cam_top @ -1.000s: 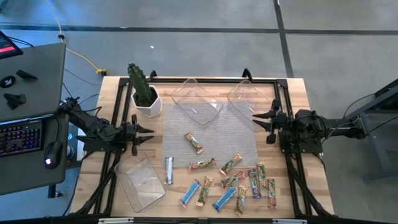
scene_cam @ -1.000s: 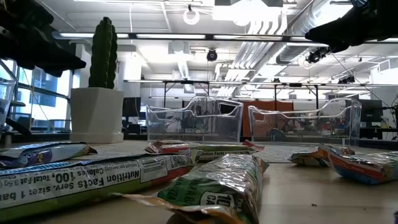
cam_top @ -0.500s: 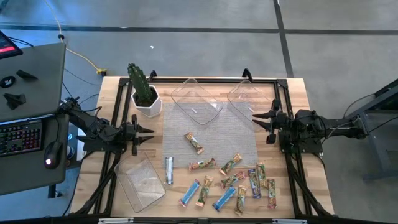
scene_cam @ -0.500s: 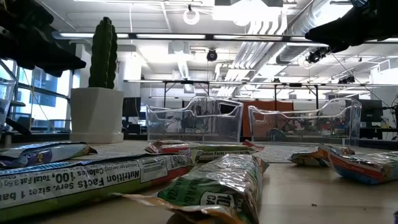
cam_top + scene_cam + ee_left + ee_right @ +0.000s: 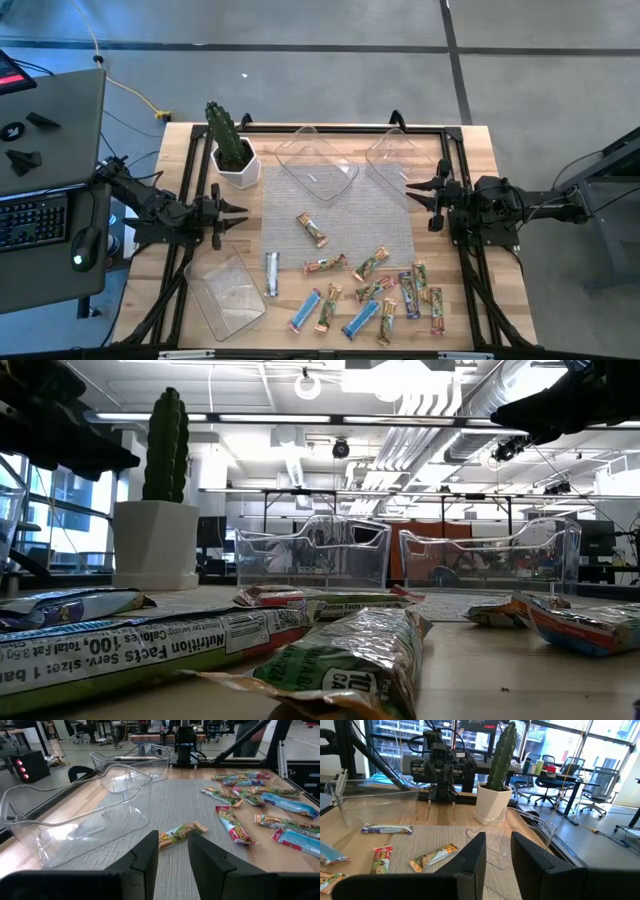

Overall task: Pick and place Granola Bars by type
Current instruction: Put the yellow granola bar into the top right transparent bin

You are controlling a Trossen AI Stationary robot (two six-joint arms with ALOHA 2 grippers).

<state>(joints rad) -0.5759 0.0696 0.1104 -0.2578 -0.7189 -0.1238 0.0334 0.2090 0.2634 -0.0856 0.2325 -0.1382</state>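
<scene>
Several granola bars lie flat along the table's near half: a green-gold bar [image 5: 312, 229] alone on the grey mat, a silver bar [image 5: 271, 273], blue bars [image 5: 305, 310] and a purple bar [image 5: 409, 295] in the near cluster. My left gripper [image 5: 238, 217] hovers open at the mat's left edge; its wrist view shows the green-gold bar [image 5: 177, 834] just beyond the left gripper [image 5: 172, 852]. My right gripper [image 5: 412, 193] hovers open at the mat's right edge, pointing left. In its wrist view the right gripper [image 5: 498, 851] faces a green-gold bar [image 5: 434, 857] and the silver bar [image 5: 386, 828].
Two clear trays [image 5: 316, 161] [image 5: 393, 158] stand at the mat's far edge, and a third clear tray [image 5: 225, 291] sits near the table's left front. A cactus in a white pot [image 5: 233, 152] stands at the far left. A desk with a keyboard [image 5: 30, 220] is beside the table.
</scene>
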